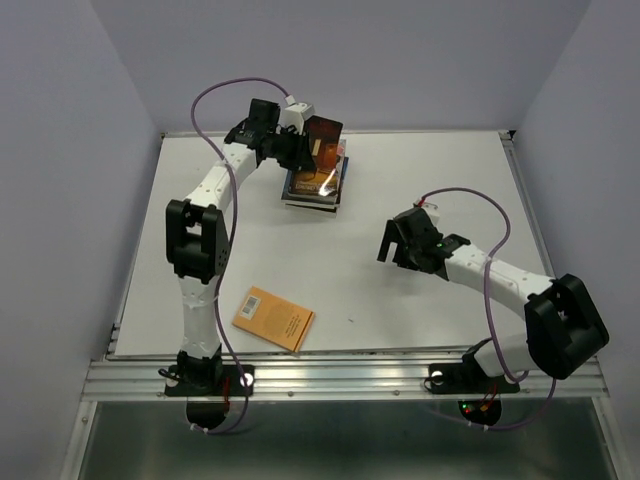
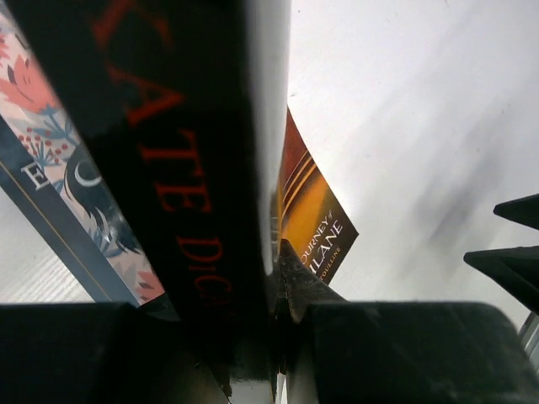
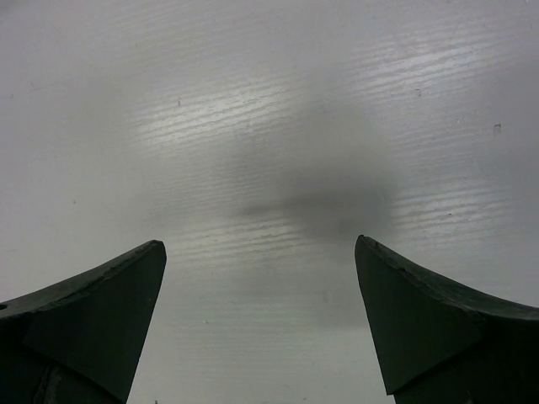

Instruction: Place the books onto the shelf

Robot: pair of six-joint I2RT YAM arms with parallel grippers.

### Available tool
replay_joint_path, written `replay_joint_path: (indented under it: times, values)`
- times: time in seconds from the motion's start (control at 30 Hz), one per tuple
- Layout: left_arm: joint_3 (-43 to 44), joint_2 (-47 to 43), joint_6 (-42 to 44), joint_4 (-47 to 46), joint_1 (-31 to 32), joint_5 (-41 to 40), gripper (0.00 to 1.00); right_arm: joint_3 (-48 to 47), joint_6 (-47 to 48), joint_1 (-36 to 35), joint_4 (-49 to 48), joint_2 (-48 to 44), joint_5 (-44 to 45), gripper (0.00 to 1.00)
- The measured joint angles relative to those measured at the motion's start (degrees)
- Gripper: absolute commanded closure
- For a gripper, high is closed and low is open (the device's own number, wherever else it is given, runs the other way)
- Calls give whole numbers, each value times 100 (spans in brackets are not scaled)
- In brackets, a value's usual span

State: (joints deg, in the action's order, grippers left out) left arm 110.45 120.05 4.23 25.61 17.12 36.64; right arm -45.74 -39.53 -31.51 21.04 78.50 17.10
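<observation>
Glossy dark paperback [image 2: 168, 168], matte white table [image 2: 404, 126]

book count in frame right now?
4 distinct: orange book flat near the left arm's base; dark book in the left gripper; floral book and brown book in the far stack under it. More may be hidden there.

A white desk [image 1: 420, 190] is filling the space in front of me, its matte top catching soft light in pale streaks. Plain lavender-grey walls [image 1: 400, 60] are closing it in at the back and on both sides, and a ribbed aluminium rail [image 1: 340, 375] is running along its near edge.
</observation>
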Motion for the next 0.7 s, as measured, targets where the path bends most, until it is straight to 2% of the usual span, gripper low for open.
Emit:
replay_joint_path:
  times: [0.13, 0.17, 0.2, 0.27, 0.33, 0.43, 0.6, 0.7]
  values:
    - [787, 490, 81, 452, -90, 341, 100, -20, -87, 0, 9, 72, -79, 0]
    - [953, 588, 92, 562, -109, 376, 97, -20, -105, 0, 9, 70, -81, 0]
    - [1051, 658, 94, 625, -114, 389, 82, -22, -111, 0, 9, 70, -83, 0]
    - [1156, 772, 96, 691, -166, 400, 59, -22, -127, 0, 11, 70, -83, 0]
    - [1257, 890, 96, 745, -201, 389, 50, -31, -127, 0, 13, 74, -83, 0]
    - [1626, 1198, 153, 885, -254, 365, 46, -85, -127, 0, 39, 131, -83, 0]
    - [2022, 1650, 83, 1019, -326, 372, 51, -225, -127, 0, 57, 332, -107, 0]
    - [2055, 1672, -2, 1023, -365, 426, 50, -234, -127, 0, 76, 369, -122, 0]
